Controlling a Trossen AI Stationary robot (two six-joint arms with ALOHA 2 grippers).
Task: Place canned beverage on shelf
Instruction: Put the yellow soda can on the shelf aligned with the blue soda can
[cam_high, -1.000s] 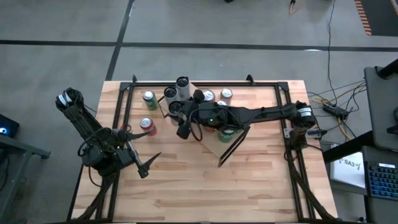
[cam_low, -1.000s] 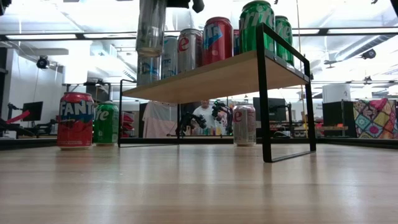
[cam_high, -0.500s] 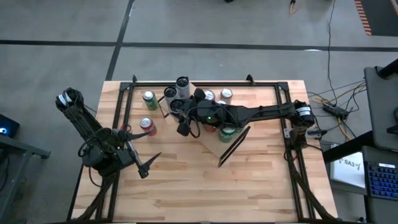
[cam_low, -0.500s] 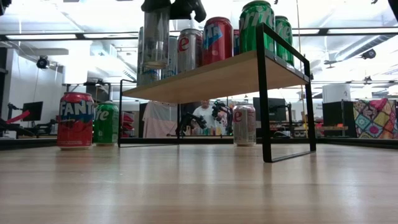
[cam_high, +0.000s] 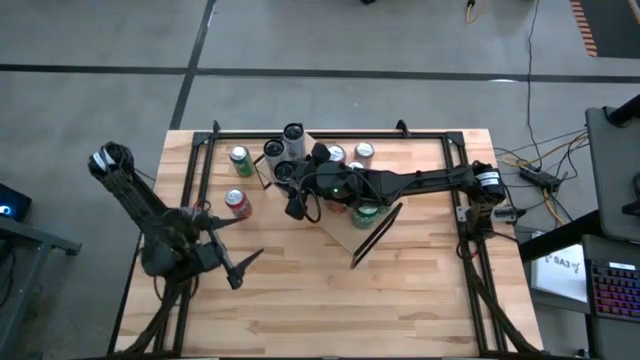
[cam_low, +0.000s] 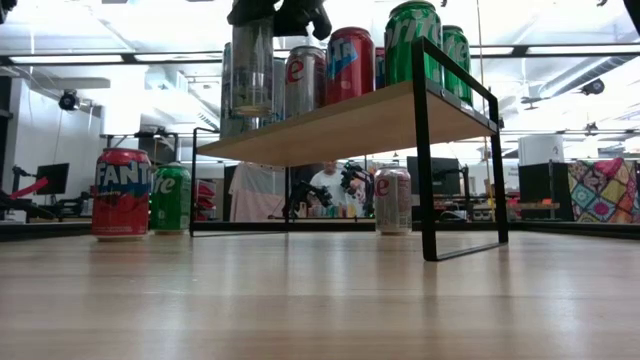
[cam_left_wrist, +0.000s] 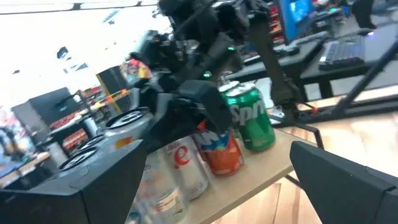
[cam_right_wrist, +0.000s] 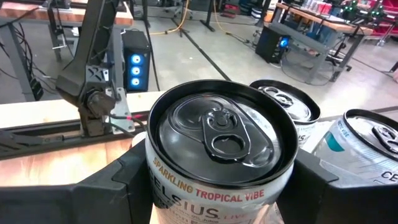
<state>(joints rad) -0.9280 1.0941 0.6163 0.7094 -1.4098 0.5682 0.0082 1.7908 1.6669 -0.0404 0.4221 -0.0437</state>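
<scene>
My right pincer (cam_right_wrist: 214, 186) is matt black plastic. The can (cam_right_wrist: 221, 146) in it is glossy metal with a shiny dark lid. The shelf (cam_low: 340, 125) is smooth light wood on thin black metal frames; my worktop (cam_high: 300, 300) is pale planked wood.

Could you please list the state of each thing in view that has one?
Right gripper: shut on Celsius can.
Celsius can: upright, sealed, at the shelf.
Left gripper: open, empty, waiting over the table.
Shelf cans: upright.
Fanta can: upright on the table.
</scene>
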